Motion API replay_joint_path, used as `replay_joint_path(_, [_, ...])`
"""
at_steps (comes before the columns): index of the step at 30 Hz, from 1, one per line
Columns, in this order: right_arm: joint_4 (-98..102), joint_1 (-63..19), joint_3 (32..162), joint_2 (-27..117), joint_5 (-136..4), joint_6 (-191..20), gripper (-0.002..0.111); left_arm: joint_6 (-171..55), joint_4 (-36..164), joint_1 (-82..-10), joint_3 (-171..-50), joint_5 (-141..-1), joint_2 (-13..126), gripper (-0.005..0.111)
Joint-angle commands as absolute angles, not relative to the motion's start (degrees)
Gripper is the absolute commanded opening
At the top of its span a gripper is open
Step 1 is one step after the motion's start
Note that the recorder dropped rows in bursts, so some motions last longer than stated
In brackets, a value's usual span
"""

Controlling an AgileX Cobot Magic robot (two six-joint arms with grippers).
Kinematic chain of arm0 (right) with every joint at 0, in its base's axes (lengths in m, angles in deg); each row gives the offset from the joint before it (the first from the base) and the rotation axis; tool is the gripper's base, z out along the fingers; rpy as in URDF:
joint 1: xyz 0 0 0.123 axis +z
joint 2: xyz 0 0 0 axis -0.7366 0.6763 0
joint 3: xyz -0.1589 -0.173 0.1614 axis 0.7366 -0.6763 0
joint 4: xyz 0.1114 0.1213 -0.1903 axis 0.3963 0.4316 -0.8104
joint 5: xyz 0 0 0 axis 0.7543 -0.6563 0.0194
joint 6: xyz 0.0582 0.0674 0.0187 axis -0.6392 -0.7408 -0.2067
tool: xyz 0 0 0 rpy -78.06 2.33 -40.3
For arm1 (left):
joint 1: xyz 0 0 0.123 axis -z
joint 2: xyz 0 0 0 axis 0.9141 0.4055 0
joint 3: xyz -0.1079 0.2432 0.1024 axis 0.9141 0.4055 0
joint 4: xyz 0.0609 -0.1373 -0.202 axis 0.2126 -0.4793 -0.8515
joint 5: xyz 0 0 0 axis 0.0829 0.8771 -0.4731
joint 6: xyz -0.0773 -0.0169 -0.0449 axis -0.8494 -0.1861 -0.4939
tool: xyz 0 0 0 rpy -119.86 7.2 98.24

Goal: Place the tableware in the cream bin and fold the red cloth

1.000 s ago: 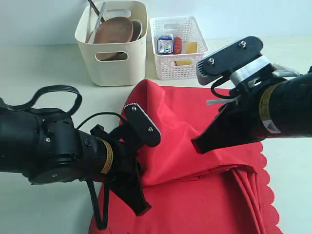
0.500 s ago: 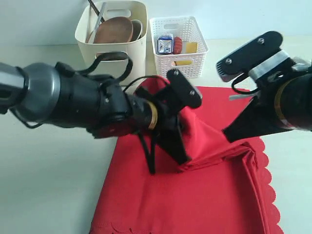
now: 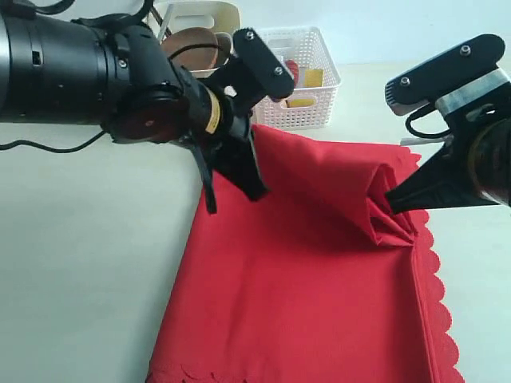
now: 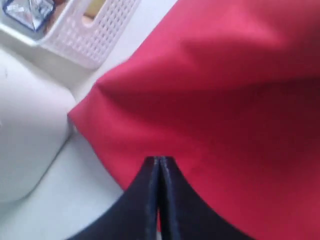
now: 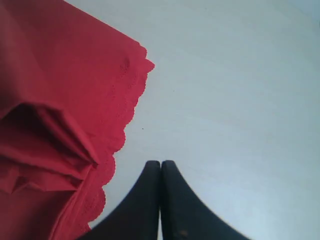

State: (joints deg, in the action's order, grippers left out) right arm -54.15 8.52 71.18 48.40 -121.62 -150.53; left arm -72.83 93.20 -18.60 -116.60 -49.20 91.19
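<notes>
The red cloth [image 3: 303, 287] lies spread on the table, its scalloped edge on the right and a bunched fold [image 3: 391, 219] near that edge. My left gripper [image 3: 257, 191] is shut, its tip just over the cloth's far left part [image 4: 225, 100], with no fabric visibly pinched [image 4: 160, 161]. My right gripper [image 3: 391, 203] is shut beside the bunch, its tips over bare table [image 5: 160, 164] next to the scalloped edge [image 5: 125, 115]. The cream bin [image 3: 231, 14] stands behind the left arm, mostly hidden, with the brown wooden plate [image 3: 192, 41] inside. Other tableware is partly hidden.
A white lattice basket [image 3: 307, 112] with food items stands at the back, right of the bin and just beyond the cloth's far edge. A blue-white carton [image 4: 27, 12] sits in it. The bin's wall [image 4: 25, 140] is close to the cloth's corner.
My left arm swung from the near left up to the far side of the cloth. The raised fold moved right and flattened. My right gripper drew back to the right.
</notes>
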Motion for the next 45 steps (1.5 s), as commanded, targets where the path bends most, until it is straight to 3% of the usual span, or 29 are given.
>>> replay_joint_path(1, [-55.8, 8.4, 71.1, 48.4, -121.3, -150.9, 0.000, -73.2, 93.2, -19.4, -113.6, -55.5, 94.6, 0.001])
replay_joint_path(6, [-57.4, 8.4, 71.1, 48.4, -121.3, -151.0, 0.000, -73.1, 93.2, -19.4, -115.2, -68.8, 102.2, 0.001])
replay_joint_path(10, [-60.1, 8.4, 71.1, 48.4, -117.6, -151.1, 0.000, -73.1, 93.8, -19.7, -120.3, -59.3, 106.1, 0.001])
replay_joint_path(15, [-61.2, 5.0, 71.1, 50.3, -102.2, -151.2, 0.000, -75.3, 93.6, -20.5, -118.8, -53.1, 102.5, 0.001])
replay_joint_path(28, [-65.3, 1.7, 71.5, 67.0, -81.9, -151.0, 0.000, -88.5, 93.8, -22.3, -90.9, -62.7, 66.0, 0.001])
replay_joint_path(35, [-63.5, 1.7, 78.1, 76.3, -85.1, -148.7, 0.000, -96.0, 93.7, -22.3, -74.2, -67.7, 41.0, 0.001])
replay_joint_path(45, [-58.4, 0.1, 78.5, 77.3, -78.4, -142.8, 0.000, -100.8, 93.6, -23.5, -62.5, -65.9, 15.0, 0.001])
